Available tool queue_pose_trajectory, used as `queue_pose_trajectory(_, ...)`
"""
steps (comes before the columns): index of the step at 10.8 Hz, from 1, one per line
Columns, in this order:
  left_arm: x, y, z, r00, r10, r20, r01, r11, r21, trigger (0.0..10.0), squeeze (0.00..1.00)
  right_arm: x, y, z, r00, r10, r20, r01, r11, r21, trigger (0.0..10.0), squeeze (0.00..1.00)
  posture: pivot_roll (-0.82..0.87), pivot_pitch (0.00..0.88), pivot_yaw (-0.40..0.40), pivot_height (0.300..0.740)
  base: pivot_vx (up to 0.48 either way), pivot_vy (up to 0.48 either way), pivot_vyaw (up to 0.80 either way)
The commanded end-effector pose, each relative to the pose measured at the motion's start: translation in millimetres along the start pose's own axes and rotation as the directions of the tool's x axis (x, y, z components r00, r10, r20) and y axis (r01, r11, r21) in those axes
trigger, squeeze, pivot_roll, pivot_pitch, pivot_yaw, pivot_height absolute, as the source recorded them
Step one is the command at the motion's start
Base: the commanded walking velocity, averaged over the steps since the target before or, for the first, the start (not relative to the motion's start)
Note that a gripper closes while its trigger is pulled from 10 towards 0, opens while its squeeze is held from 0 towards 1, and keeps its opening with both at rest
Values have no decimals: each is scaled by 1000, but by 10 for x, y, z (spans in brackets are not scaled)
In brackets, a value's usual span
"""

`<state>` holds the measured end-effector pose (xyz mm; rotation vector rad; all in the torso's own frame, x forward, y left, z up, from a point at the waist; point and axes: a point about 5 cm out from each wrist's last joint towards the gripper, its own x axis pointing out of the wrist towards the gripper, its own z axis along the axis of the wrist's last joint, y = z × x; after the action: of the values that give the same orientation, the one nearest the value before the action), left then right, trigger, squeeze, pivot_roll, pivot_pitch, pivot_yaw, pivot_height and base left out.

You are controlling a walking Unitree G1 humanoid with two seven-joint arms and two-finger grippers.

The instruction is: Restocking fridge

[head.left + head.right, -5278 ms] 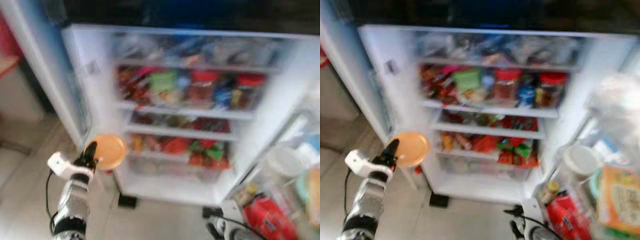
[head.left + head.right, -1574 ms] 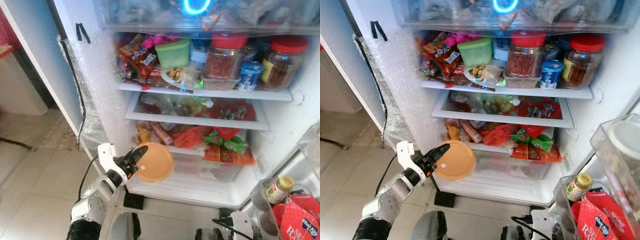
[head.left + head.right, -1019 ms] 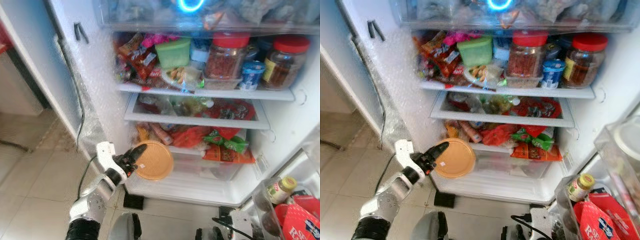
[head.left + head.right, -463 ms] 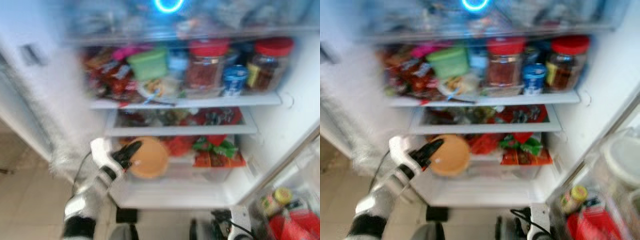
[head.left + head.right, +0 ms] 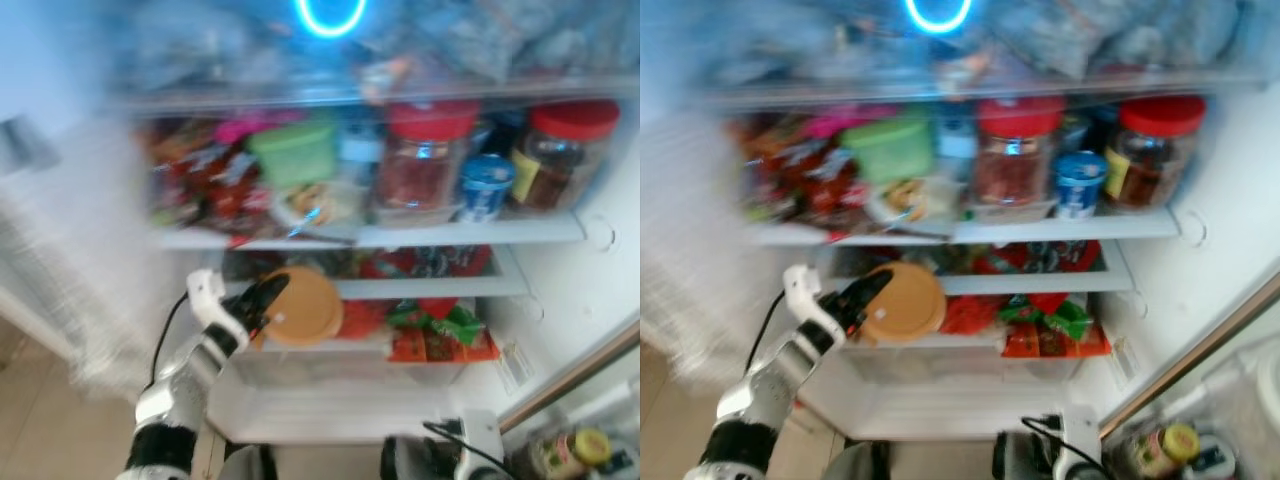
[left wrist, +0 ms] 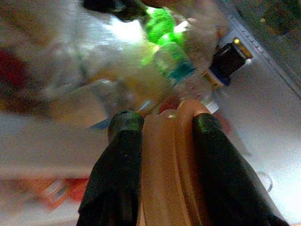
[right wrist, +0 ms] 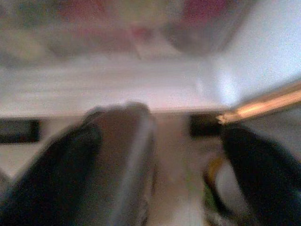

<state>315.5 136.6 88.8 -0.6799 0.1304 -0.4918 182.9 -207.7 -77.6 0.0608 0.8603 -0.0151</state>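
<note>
The open fridge (image 5: 590,300) stands before me with packed shelves. My left gripper (image 5: 262,300) is shut on a flat round orange container (image 5: 302,306) and holds it on edge at the left front of the lower snack shelf, just under the second shelf. In the left wrist view the orange container (image 6: 167,160) sits between both black fingers (image 6: 120,165), with bags and a bottle behind it. My right gripper (image 7: 155,188) hangs low before the fridge's bottom edge, open.
The upper shelf (image 5: 450,236) carries two red-lidded jars (image 5: 420,160), a green tub (image 5: 295,150) and a blue-and-white cup (image 5: 483,185). Red and green snack packs (image 5: 440,330) lie on the lower shelf above a clear drawer (image 5: 350,375). The door bin with a jar (image 5: 1165,440) is at lower right.
The camera has moved closer and swung right, with blur. My left gripper has carried the orange container down and inward, to the lower shelf's left front.
</note>
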Motion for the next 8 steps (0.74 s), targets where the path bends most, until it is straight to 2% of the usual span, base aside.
queue_pose_trajectory(1, 27, -24, 56, 999, -13, 41, 14, 1000, -15, 10000, 0, -54, -62, -180, 998, -22, -67, 22, 1000, 5, 10000, 0, -92, 59, 54, 625, 0, 0, 0)
queue_pose_trajectory(6, 178, 83, 158, 982, 108, 153, -100, 993, -65, 10000, 0, -66, -84, -199, 997, -22, -71, 22, 1000, -1, 10000, 0, -109, 68, 47, 625, 0, 0, 0)
queue_pose_trajectory(8, 256, 156, 195, 963, 198, 184, -183, 978, -98, 10000, 0, -73, -109, -204, 997, -26, -73, 26, 1000, -6, 10000, 0, -116, 72, 40, 625, 0, 0, 0)
